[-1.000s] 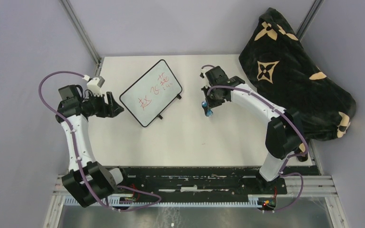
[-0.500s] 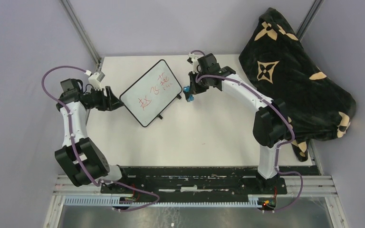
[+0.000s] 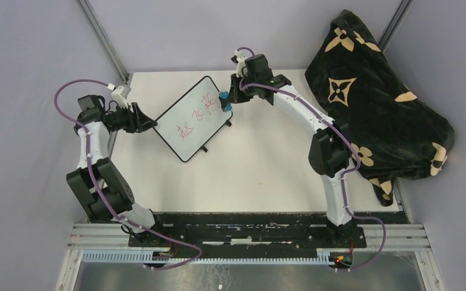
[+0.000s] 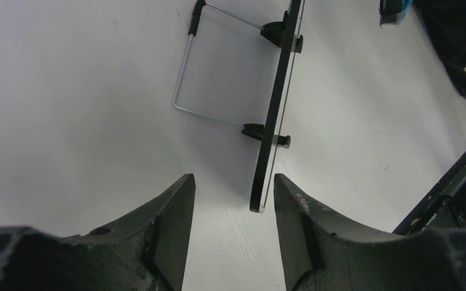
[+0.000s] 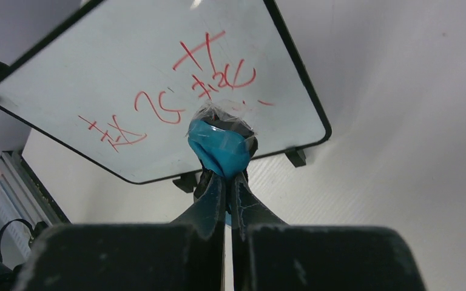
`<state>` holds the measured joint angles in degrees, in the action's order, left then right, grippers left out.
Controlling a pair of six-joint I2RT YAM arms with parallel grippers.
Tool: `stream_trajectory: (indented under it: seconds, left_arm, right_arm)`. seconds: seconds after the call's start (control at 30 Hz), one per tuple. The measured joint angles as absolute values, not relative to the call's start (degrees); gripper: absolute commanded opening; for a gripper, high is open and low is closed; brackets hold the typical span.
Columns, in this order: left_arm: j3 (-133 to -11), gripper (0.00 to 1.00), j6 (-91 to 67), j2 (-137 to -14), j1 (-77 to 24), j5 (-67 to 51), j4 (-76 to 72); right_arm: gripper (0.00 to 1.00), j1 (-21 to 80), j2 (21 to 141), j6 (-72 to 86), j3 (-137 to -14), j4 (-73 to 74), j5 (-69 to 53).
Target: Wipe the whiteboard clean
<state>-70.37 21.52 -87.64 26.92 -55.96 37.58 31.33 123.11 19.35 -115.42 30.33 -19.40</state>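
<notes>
The whiteboard (image 3: 192,117) stands tilted on small black feet in the table's middle-left, with red handwriting (image 5: 206,66) on it. My right gripper (image 3: 226,102) is shut on a small blue-and-black eraser (image 5: 221,144) and holds it at the board's right edge, right by the writing. My left gripper (image 3: 148,123) is open at the board's left corner. In the left wrist view the board's edge (image 4: 276,115) shows end-on, its near corner between my fingertips (image 4: 233,194), close to the right finger and not gripped. A wire stand (image 4: 185,73) props it from behind.
A black blanket with tan flower patterns (image 3: 376,91) is heaped at the table's right side. The white table (image 3: 249,163) has a metal rail (image 3: 249,227) along its near edge. Grey walls stand close on the left and back.
My right gripper has carried the eraser leftward and farther back to the board's right edge. My left gripper has moved slightly farther back to the board's left corner.
</notes>
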Motion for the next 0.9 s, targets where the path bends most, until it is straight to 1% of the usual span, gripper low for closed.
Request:
stream_trajectory:
  seconds: [0.2, 0.3, 0.63, 0.73, 0.9]
  left_arm:
    - [-70.4, 0.56, 21.5, -88.8, 26.4, -57.5, 37.2]
    - [-70.4, 0.53, 21.5, -88.8, 25.6, -57.6, 37.1]
    - [-70.4, 0.32, 21.3, -88.8, 23.6, -57.6, 37.1]
    - [-70.4, 0.27, 21.2, -88.8, 23.6, -57.6, 37.1]
    - [-70.4, 0.14, 21.2, -88.9, 23.6, -57.6, 37.2]
  right_arm:
    - [0.01, 31.3, 126.4, 21.1, -123.6, 29.1, -19.9]
    - [0.01, 31.4, 127.7, 21.7, -125.6, 28.9, -19.9]
    - [0.01, 33.3, 131.7, 21.6, -126.9, 27.3, -16.2]
    - [0.01, 34.0, 132.2, 21.3, -126.7, 25.7, -15.1]
    - [0.01, 35.3, 132.2, 20.2, -125.7, 21.8, -13.1]
